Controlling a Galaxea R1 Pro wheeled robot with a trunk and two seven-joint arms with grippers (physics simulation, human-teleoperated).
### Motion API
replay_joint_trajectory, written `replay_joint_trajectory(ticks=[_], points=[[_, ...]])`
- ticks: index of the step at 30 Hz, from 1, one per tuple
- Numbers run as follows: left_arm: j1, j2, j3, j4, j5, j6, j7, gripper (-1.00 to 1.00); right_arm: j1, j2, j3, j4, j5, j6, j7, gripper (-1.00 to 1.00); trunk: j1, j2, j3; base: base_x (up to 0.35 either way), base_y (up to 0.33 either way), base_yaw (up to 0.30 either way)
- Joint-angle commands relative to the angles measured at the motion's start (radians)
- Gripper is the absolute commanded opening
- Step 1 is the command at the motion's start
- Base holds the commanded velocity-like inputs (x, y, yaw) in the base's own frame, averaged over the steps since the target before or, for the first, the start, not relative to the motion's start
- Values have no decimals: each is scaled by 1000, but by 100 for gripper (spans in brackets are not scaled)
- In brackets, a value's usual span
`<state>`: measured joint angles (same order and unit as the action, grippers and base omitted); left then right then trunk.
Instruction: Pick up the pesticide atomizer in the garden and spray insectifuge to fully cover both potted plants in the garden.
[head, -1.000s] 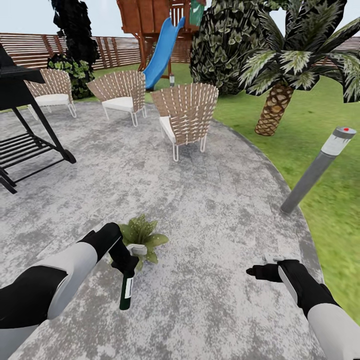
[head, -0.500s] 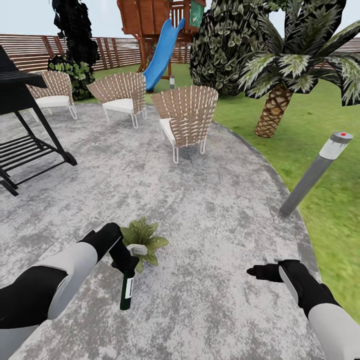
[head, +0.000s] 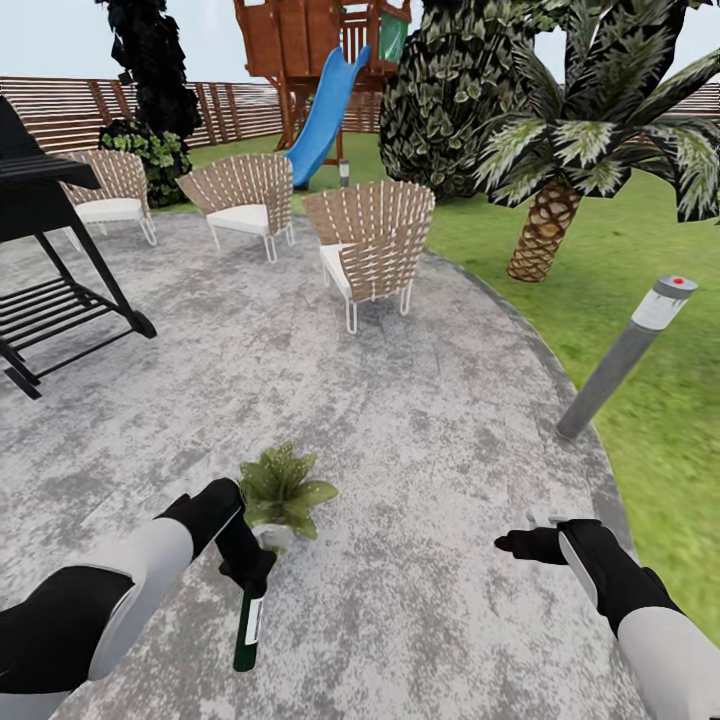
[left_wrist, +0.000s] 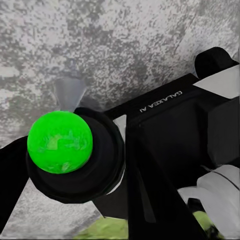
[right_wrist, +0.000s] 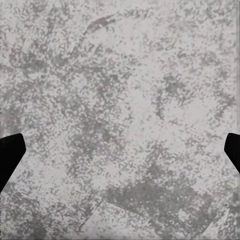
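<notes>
The pesticide atomizer (head: 248, 622), a slim dark green bottle with a white label, hangs bottom-down below my left gripper (head: 249, 568), which is shut on its upper part. In the left wrist view the atomizer (left_wrist: 60, 142) shows end-on as a bright green disc in a dark ring. One potted plant (head: 280, 489), a low rosette of light-green leaves, sits on the grey paving just beyond and right of the left gripper. My right gripper (head: 518, 545) hovers over bare paving to the right, open and holding nothing, with its fingertips (right_wrist: 9, 156) far apart.
Three wicker chairs (head: 372, 246) stand on the paving ahead, and a black grill stand (head: 60, 300) is at the left. A grey bollard (head: 623, 355) leans at the paving's right edge, with lawn, a palm (head: 545, 230), a round bush, a slide and a fence beyond.
My left gripper has dropped and pulled back toward me with the atomizer, so its head has come off the plant's leaves. The right arm has stayed put. The view shifted slightly.
</notes>
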<state>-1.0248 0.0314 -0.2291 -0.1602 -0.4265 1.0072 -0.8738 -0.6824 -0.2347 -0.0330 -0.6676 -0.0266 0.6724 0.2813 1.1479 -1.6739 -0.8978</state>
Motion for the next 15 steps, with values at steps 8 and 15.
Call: replay_joint_trajectory(ticks=[8, 15], points=[[32, 2, -4, -2, 0, 4, -9, -100, 0, 0, -3, -1, -1, 6, 3, 100, -31, 56, 37, 0, 0, 0], [32, 2, -4, -2, 2, 4, -8, -100, 0, 0, -2, -1, -1, 6, 3, 100, -54, 98, 60, 0, 0, 0]])
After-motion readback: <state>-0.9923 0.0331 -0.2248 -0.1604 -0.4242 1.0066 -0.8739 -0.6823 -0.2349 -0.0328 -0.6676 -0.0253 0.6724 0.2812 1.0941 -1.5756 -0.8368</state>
